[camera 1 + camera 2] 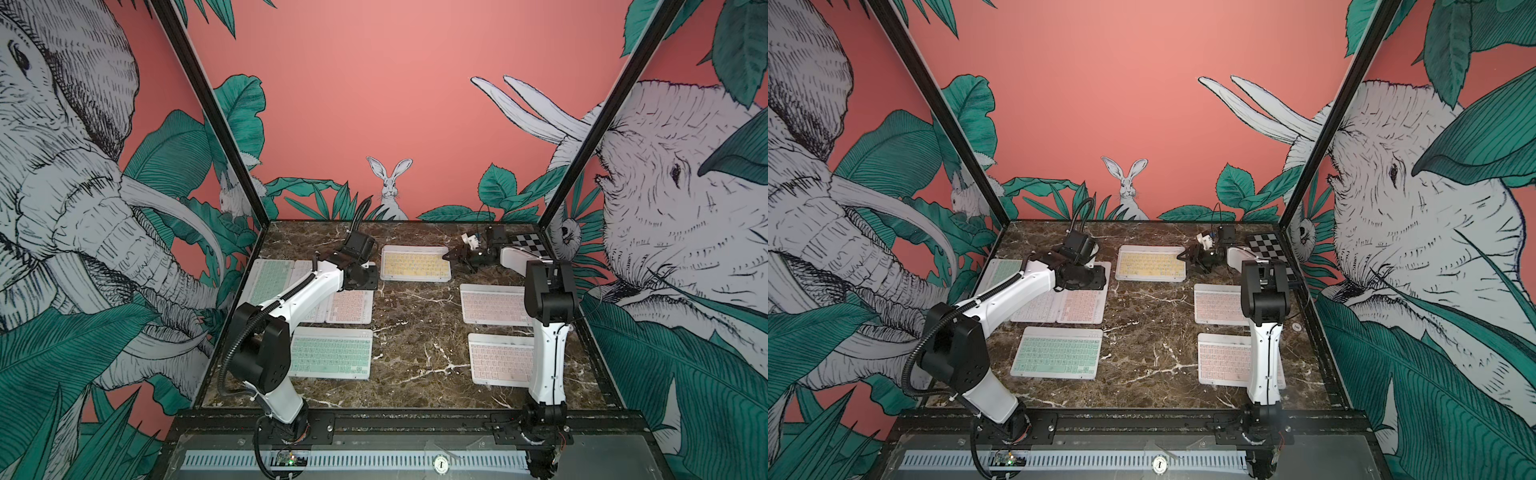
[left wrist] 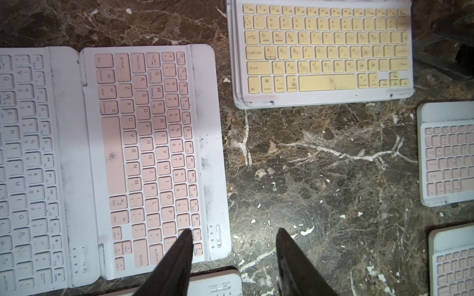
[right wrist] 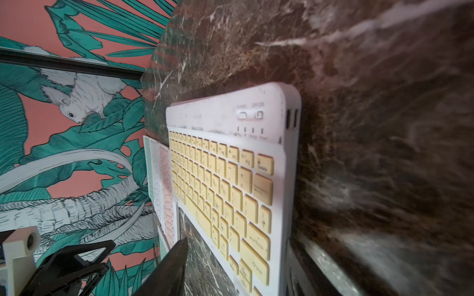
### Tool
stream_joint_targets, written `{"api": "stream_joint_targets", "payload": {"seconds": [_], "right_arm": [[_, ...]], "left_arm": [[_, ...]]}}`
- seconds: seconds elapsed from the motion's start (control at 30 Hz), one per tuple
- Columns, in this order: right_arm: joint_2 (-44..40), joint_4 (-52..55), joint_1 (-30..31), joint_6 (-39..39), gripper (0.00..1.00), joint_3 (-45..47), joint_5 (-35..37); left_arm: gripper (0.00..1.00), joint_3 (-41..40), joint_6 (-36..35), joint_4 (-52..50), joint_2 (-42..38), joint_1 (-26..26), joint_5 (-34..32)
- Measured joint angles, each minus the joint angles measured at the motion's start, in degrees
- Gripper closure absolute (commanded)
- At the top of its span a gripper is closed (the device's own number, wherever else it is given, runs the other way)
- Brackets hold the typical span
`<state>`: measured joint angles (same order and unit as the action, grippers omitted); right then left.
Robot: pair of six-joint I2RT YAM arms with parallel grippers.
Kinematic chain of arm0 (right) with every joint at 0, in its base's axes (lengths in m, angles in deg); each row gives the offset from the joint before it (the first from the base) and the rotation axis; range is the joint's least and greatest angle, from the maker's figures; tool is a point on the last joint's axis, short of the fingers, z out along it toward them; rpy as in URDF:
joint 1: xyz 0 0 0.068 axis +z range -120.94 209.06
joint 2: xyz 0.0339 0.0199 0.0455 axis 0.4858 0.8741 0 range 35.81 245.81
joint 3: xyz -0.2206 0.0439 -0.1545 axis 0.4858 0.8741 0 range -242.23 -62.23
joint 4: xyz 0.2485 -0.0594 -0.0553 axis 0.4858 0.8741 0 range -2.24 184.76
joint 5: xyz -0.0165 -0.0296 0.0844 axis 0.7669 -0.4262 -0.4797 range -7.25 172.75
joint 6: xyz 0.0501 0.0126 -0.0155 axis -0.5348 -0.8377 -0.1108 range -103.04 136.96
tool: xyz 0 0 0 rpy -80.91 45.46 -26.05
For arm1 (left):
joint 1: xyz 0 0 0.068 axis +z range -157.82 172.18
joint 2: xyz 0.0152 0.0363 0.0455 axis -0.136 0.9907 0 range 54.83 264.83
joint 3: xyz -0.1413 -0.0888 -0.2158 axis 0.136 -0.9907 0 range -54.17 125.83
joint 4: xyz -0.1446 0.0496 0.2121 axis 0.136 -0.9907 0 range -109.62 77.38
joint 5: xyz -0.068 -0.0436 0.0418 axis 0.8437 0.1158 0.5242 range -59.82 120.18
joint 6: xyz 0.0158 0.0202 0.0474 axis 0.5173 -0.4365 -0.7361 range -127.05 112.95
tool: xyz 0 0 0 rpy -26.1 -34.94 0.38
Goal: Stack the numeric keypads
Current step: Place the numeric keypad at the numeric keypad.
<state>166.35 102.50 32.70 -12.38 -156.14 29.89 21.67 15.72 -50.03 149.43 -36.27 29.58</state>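
Several keyboards lie flat on the marble table (image 1: 415,328). At the back middle, a yellow one (image 1: 415,264) (image 2: 325,51) (image 3: 223,192) rests on top of another white-framed one. My right gripper (image 1: 451,254) (image 3: 239,243) is open, its jaws standing either side of the yellow keyboard's right end without pressing it. My left gripper (image 1: 363,278) (image 2: 234,230) is open and empty, hovering over the right edge of a pink keyboard (image 1: 351,305) (image 2: 154,153). A white-keyed one (image 2: 25,166) lies beside that.
Mint keyboards lie at the far left (image 1: 270,280) and front left (image 1: 330,353). Two pink ones sit on the right (image 1: 492,305) (image 1: 500,359), partly hidden by the right arm. A checkered board (image 1: 525,241) sits in the back right corner. Printed walls close three sides.
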Motion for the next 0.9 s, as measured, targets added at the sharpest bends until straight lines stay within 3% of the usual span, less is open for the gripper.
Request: {"api": "stream_joint_targets", "payload": {"seconds": [0.33,0.67,0.9], "right_arm": [[-7.43,4.55,0.0,4.17,0.38,3.89,8.63],[-33.16,5.73,0.17,4.96,0.38,27.56,25.62],[-39.67,10.05,1.57,6.97,0.39,38.27,33.68]], "left_arm": [[0.45,-1.01,0.02,0.48,-0.13,0.0,0.11],[0.46,-6.58,-0.02,3.87,-4.81,-1.75,-0.61],[0.45,-8.52,-0.52,7.13,-5.75,-7.28,-1.79]]}}
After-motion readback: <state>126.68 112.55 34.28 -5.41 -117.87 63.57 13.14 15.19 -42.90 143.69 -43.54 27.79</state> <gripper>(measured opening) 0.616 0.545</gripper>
